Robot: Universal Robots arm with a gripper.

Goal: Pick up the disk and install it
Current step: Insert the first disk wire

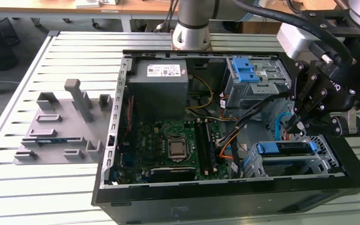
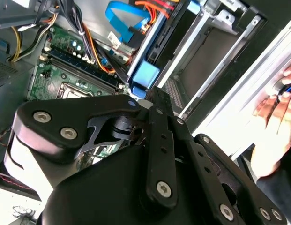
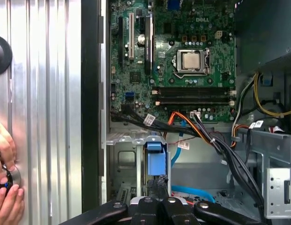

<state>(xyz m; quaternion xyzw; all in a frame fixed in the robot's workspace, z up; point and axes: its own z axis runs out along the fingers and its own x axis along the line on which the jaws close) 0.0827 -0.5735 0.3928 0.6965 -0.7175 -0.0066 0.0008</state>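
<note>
The disk (image 1: 286,149), silver with a blue frame round it, lies in the metal drive cage (image 1: 330,161) at the near corner of the open computer case, on the exterior view's right. My gripper (image 1: 291,125) hangs just above the disk's far edge with its fingers drawn together and nothing between them. In both wrist views the black fingertips come to a point beside the blue end of the disk's frame (image 2: 145,75) (image 3: 154,159), with my gripper (image 2: 152,93) (image 3: 157,185) right at it. Whether the tips touch the frame is unclear.
A grey box with a white sticker (image 1: 161,79) and a blue latch piece (image 1: 245,70) sit at the back of the case. Cables (image 3: 206,136) cross between the motherboard (image 1: 174,145) and the cage. A grey fixture tray (image 1: 61,122) lies outside the case. A person's hand (image 2: 272,117) rests on the slatted table.
</note>
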